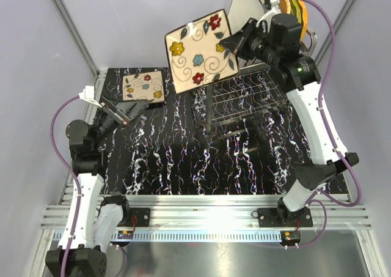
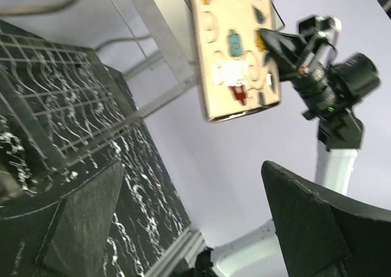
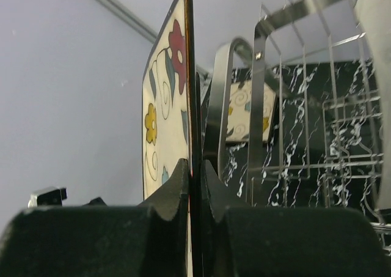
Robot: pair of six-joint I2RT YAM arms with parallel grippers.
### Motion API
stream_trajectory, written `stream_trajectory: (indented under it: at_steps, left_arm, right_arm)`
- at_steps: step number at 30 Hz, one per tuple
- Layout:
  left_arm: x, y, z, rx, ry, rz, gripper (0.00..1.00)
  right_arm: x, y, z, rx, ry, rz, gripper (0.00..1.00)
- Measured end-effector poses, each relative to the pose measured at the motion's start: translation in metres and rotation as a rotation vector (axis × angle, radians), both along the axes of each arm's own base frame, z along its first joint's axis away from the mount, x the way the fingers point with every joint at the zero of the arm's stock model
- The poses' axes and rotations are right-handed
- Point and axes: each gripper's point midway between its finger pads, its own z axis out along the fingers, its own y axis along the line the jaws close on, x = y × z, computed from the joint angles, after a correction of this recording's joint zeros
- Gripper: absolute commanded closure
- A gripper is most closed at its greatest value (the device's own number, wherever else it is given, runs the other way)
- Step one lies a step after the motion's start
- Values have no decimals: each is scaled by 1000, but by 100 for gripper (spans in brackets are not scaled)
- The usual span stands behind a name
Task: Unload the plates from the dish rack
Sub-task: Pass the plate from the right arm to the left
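Observation:
My right gripper (image 1: 230,43) is shut on the edge of a square cream flower-patterned plate (image 1: 198,51) and holds it in the air, left of the silver wire dish rack (image 1: 244,96). The right wrist view shows the plate (image 3: 164,106) edge-on between my fingertips (image 3: 178,179). It also shows in the left wrist view (image 2: 235,51). A second flowered cream plate (image 1: 143,85) lies flat on the table at the back left. More plates (image 1: 287,8) stand on the rack's upper tier at the back right. My left gripper (image 1: 122,110) is open and empty, high above the table.
The black marbled tabletop (image 1: 183,161) spreads in front of the rack. Grey walls enclose the cell. A metal rail (image 1: 208,206) runs along the near edge where both arm bases are bolted.

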Motion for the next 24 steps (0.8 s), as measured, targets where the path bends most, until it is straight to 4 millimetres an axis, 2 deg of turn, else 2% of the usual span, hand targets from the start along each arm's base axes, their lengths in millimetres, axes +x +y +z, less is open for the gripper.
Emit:
stream_trajectory:
  at_steps: [6, 9, 13, 17, 24]
  left_arm:
    - [-5, -21, 6, -39, -9, -77, 1]
    - [-2, -30, 4, -56, 11, -101, 1]
    - [4, -38, -1, -68, 44, -111, 1]
    - [6, -46, -5, -76, 63, -115, 2]
    - [9, -51, -3, -89, 62, -97, 11]
  right_arm:
    - [-21, 35, -39, -22, 90, 116, 100]
    - [-36, 51, -48, -29, 114, 178, 100]
    - [-51, 62, -50, -27, 115, 232, 100]
    - [-57, 65, -44, -14, 91, 253, 100]
    - [-62, 69, -48, -9, 88, 274, 100]
